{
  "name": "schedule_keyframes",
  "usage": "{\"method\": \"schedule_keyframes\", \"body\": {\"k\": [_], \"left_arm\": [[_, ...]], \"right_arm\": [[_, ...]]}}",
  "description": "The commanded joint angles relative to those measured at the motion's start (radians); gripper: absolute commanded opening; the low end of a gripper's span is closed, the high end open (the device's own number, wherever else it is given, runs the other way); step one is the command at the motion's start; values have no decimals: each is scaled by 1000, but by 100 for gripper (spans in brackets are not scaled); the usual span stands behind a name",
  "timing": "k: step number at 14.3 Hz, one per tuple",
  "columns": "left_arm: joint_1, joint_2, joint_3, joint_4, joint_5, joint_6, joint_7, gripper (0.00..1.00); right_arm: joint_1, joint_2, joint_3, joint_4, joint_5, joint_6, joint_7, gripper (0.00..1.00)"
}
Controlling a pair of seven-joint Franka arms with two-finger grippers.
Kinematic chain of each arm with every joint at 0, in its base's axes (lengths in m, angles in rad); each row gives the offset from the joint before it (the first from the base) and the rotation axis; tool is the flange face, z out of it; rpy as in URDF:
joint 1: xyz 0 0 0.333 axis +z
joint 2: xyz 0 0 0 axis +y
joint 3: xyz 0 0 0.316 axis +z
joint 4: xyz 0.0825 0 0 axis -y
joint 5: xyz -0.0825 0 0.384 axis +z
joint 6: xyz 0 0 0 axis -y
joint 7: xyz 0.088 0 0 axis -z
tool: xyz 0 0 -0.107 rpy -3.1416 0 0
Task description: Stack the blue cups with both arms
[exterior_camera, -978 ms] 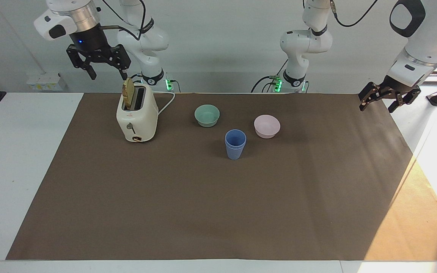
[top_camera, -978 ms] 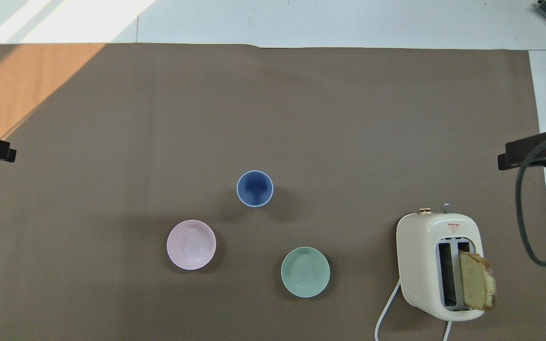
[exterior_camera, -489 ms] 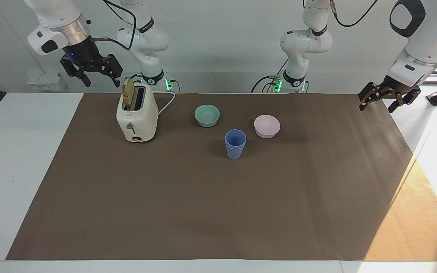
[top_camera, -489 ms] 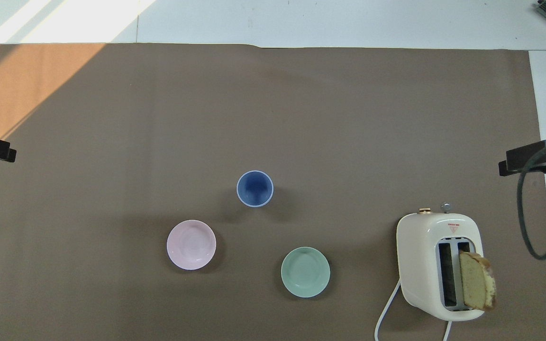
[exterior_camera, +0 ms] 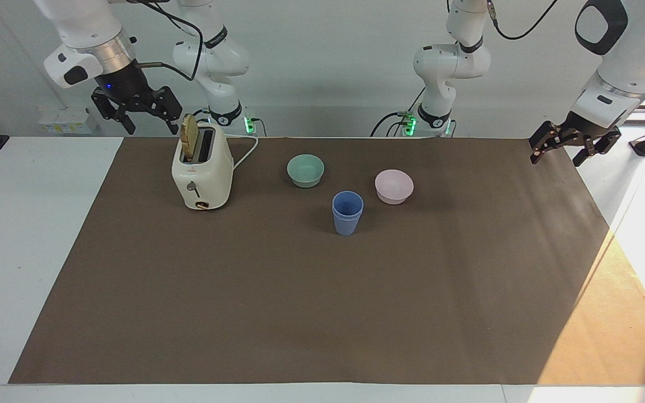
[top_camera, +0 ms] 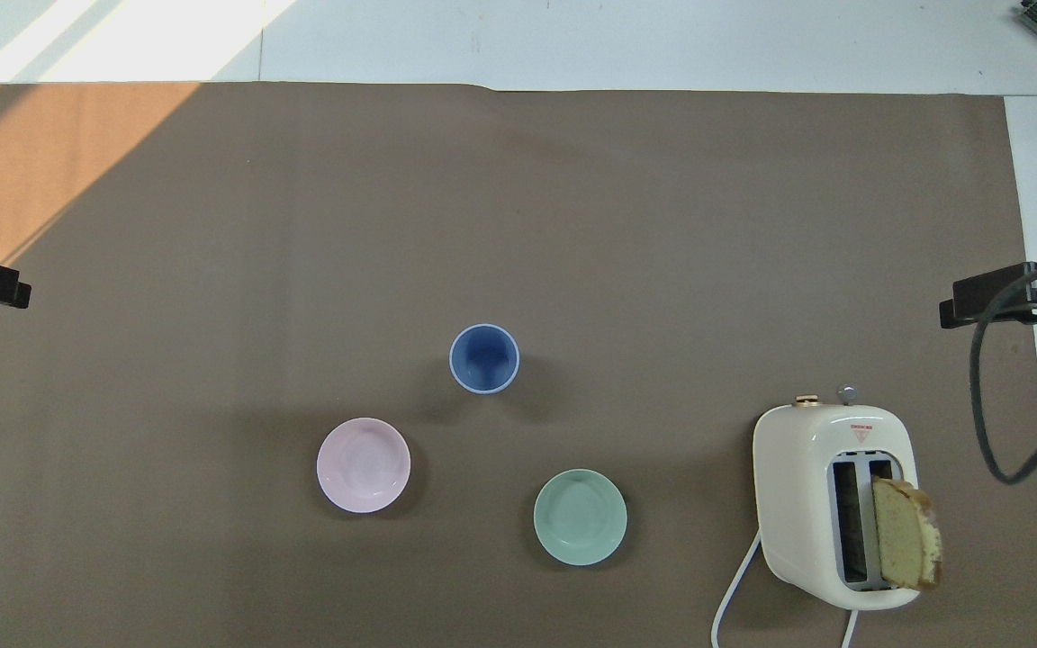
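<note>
The two blue cups [exterior_camera: 347, 212] stand nested as one upright stack in the middle of the brown mat; in the overhead view [top_camera: 483, 359] only the inner cup's open mouth shows. My right gripper [exterior_camera: 149, 117] is open and empty, raised over the table's edge beside the toaster at the right arm's end. My left gripper [exterior_camera: 556, 158] is open and empty, raised over the mat's corner at the left arm's end. Both are far from the cups.
A pale green bowl [exterior_camera: 305, 170] and a pale pink bowl [exterior_camera: 394, 186] sit on the mat nearer to the robots than the cups. A cream toaster [exterior_camera: 202, 173] with a bread slice [exterior_camera: 189, 137] stands toward the right arm's end. The brown mat [exterior_camera: 322, 313] covers the table.
My right gripper has shifted slightly and come down a little. The left arm and the cups have not moved.
</note>
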Motion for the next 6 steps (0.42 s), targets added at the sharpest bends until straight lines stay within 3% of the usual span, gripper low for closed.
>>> {"method": "schedule_keyframes", "body": {"k": [1, 6], "left_arm": [[0, -23, -2, -21, 9, -8, -5, 100], [0, -23, -2, -21, 9, -8, -11, 100]], "right_arm": [[-5, -27, 3, -32, 14, 25, -25, 100], [-7, -25, 3, -30, 18, 22, -28, 100]]}}
